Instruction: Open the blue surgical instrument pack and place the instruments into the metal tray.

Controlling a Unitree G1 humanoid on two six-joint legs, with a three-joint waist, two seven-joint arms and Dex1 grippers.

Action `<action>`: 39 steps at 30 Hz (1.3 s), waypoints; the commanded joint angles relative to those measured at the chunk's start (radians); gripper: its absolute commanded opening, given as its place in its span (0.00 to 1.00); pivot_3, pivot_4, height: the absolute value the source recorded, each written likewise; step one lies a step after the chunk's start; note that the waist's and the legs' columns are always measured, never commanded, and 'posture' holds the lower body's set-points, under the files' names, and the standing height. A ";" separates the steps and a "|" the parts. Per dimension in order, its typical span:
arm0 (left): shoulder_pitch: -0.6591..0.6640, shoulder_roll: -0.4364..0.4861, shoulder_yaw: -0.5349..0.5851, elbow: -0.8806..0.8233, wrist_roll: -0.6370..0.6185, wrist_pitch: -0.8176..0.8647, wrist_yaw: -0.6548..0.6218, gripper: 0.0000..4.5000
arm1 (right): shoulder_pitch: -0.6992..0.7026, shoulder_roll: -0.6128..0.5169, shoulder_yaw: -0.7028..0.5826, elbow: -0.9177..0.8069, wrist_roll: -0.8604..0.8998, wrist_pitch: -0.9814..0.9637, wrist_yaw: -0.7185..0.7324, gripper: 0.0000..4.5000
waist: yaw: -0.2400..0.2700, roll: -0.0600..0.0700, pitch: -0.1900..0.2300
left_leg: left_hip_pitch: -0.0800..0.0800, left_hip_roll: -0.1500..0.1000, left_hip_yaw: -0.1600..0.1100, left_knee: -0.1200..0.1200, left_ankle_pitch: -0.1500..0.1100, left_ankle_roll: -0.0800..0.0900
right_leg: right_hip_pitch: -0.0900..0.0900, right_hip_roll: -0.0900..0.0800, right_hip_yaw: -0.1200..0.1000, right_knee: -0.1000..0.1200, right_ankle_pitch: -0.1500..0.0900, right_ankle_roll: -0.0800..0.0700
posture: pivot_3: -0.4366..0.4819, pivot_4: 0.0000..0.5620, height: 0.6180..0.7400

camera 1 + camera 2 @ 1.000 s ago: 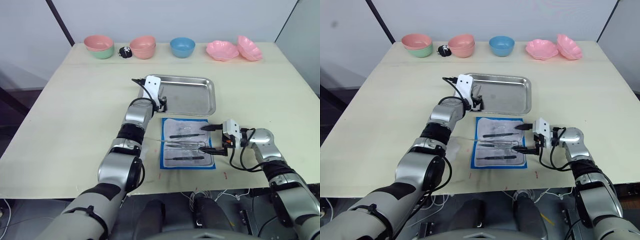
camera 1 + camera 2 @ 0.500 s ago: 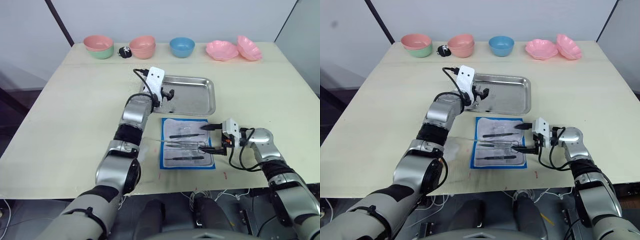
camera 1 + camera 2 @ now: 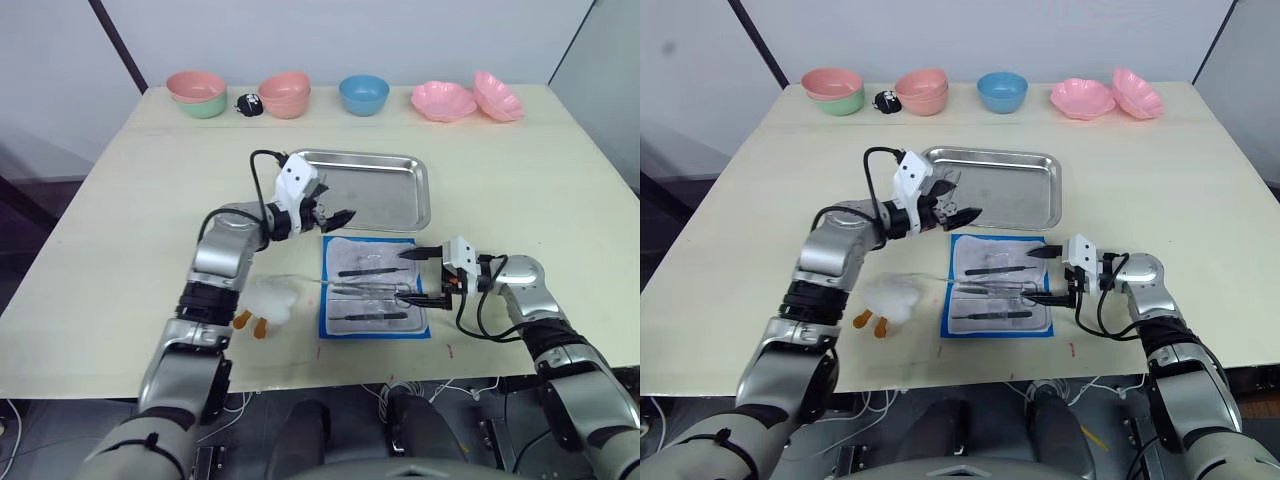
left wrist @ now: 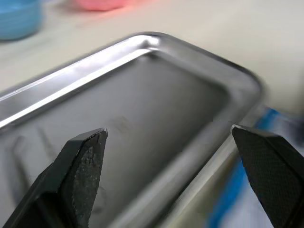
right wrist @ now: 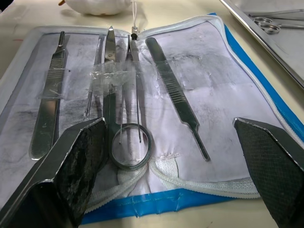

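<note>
- Right gripper (image 3: 421, 276): jaws spread wide and empty, at the right edge of the blue surgical instrument pack (image 3: 373, 286), one finger to either side of the ring handle of the scissors (image 5: 116, 123).
- Left gripper (image 3: 335, 214): jaws released, holding nothing, hovering over the near left rim of the metal tray (image 3: 372, 187).
- The pack lies unfolded on the table (image 3: 130, 200), just in front of the tray; the instruments (image 3: 372, 289) rest on its pale lining.
- One ring-handled tool (image 5: 266, 23) lies in the tray.
- A white plush toy (image 3: 268, 303) sits left of the pack.
- Coloured bowls (image 3: 364, 94) line the far edge.
</note>
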 commanded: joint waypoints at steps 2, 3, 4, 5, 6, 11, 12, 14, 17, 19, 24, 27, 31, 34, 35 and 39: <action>-0.001 0.075 0.006 -0.062 -0.079 -0.054 -0.193 0.99 | 0.048 -0.009 0.066 0.076 -0.104 0.013 -0.009 1.00 | 0.001 0.000 0.000 | 0.000 0.000 0.000 0.000 0.000 0.000 | 0.001 0.000 0.000 0.000 0.000 0.000 | 0.48 0.27 1.00; 0.002 0.108 0.004 -0.063 -0.093 -0.075 -0.259 0.99 | 0.049 -0.012 0.066 0.075 -0.104 0.013 -0.006 1.00 | 0.001 0.000 0.000 | 0.000 0.000 0.000 0.000 0.000 0.000 | 0.001 0.000 0.000 0.000 0.000 0.000 | 0.48 0.27 1.00; 0.004 0.137 0.001 -0.060 -0.097 -0.100 -0.311 0.99 | 0.050 -0.015 0.066 0.074 -0.104 0.014 -0.004 1.00 | 0.000 0.000 0.000 | 0.000 0.000 0.000 0.000 0.000 0.000 | 0.001 0.000 0.000 -0.001 0.000 0.000 | 0.48 0.27 1.00; 0.003 0.156 -0.002 -0.055 -0.099 -0.117 -0.343 0.99 | 0.050 -0.016 0.066 0.074 -0.104 0.014 -0.002 1.00 | 0.000 0.000 0.000 | 0.000 0.000 0.000 0.000 0.000 0.000 | 0.001 0.000 0.000 0.000 0.000 0.000 | 0.48 0.27 1.00; 0.005 0.176 -0.005 -0.044 -0.093 -0.165 -0.381 0.99 | 0.050 -0.017 0.066 0.074 -0.104 0.014 -0.002 1.00 | 0.001 0.000 0.000 | 0.000 0.000 0.000 0.000 0.000 0.000 | 0.001 0.000 0.000 -0.001 0.000 0.000 | 0.48 0.27 1.00; -0.005 0.275 0.022 0.016 -0.123 -0.314 -0.579 0.99 | 0.055 -0.022 0.065 0.064 -0.103 0.016 -0.003 1.00 | 0.003 0.000 0.000 | 0.001 0.000 0.001 0.000 0.000 0.000 | 0.002 -0.001 -0.001 -0.001 0.000 -0.001 | 0.48 0.27 1.00; -0.011 0.291 0.023 0.034 -0.122 -0.337 -0.609 0.99 | 0.057 -0.023 0.065 0.060 -0.102 0.017 -0.002 1.00 | 0.003 0.000 0.000 | 0.001 0.000 0.001 0.000 0.000 0.000 | 0.002 -0.001 -0.001 -0.001 0.000 -0.001 | 0.48 0.27 1.00; -0.020 0.317 0.015 0.066 -0.119 -0.380 -0.663 0.99 | 0.061 -0.023 0.065 0.055 -0.100 0.019 -0.002 1.00 | 0.004 0.000 0.000 | 0.001 0.000 0.001 0.000 0.000 0.000 | 0.002 0.000 -0.002 -0.001 -0.001 -0.001 | 0.48 0.27 1.00; -0.032 0.366 -0.012 0.092 -0.151 -0.389 -0.705 0.99 | 0.065 -0.024 0.066 0.052 -0.100 0.019 -0.004 1.00 | 0.004 0.000 0.000 | 0.000 0.000 0.001 0.000 0.000 0.000 | 0.002 -0.001 -0.001 -0.001 -0.001 -0.001 | 0.48 0.27 1.00; -0.035 0.433 -0.079 0.101 -0.175 -0.427 -0.707 0.99 | 0.066 -0.025 0.066 0.049 -0.099 0.019 -0.003 1.00 | 0.004 0.000 0.000 | 0.000 0.000 0.001 0.000 0.000 0.000 | 0.002 -0.001 -0.001 -0.001 -0.001 -0.001 | 0.48 0.27 1.00; -0.059 0.468 -0.134 0.103 -0.262 -0.425 -0.707 0.99 | 0.072 -0.027 0.064 0.047 -0.097 0.019 -0.002 1.00 | 0.006 0.000 0.000 | 0.000 0.000 -0.001 0.000 0.000 0.001 | 0.002 -0.001 -0.001 -0.001 -0.001 0.000 | 0.48 0.27 1.00; -0.059 0.453 -0.143 0.113 -0.249 -0.440 -0.707 0.99 | 0.072 -0.031 0.063 0.045 -0.095 0.022 -0.001 1.00 | 0.005 0.000 0.000 | 0.000 0.000 0.000 0.000 0.000 0.001 | 0.002 -0.001 -0.001 -0.001 -0.001 0.000 | 0.48 0.27 1.00; -0.066 0.400 -0.130 0.133 -0.204 -0.467 -0.697 0.99 | 0.074 -0.042 0.060 0.042 -0.093 0.024 0.007 1.00 | 0.006 0.000 0.000 | 0.000 0.000 0.001 0.000 0.000 0.001 | 0.002 0.000 -0.002 -0.001 -0.001 0.000 | 0.48 0.27 1.00; -0.064 0.359 -0.137 0.138 -0.173 -0.476 -0.687 0.99 | 0.073 -0.047 0.059 0.041 -0.093 0.026 0.009 1.00 | 0.006 0.000 0.000 | -0.001 0.000 0.002 0.000 0.000 0.001 | 0.002 0.000 -0.002 -0.002 -0.001 0.000 | 0.48 0.27 1.00; -0.064 0.343 -0.138 0.142 -0.163 -0.484 -0.678 0.99 | 0.073 -0.048 0.059 0.040 -0.093 0.027 0.009 1.00 | 0.007 0.000 0.000 | -0.001 0.000 0.002 0.000 0.000 0.001 | 0.002 0.000 -0.002 -0.002 -0.001 0.000 | 0.48 0.27 1.00; -0.067 0.260 -0.156 0.164 -0.099 -0.525 -0.625 0.99 | 0.072 -0.047 0.057 0.038 -0.092 0.026 0.005 1.00 | 0.009 0.000 0.000 | -0.001 0.000 0.002 0.001 0.000 0.001 | 0.002 0.000 -0.002 -0.002 -0.001 0.000 | 0.48 0.27 1.00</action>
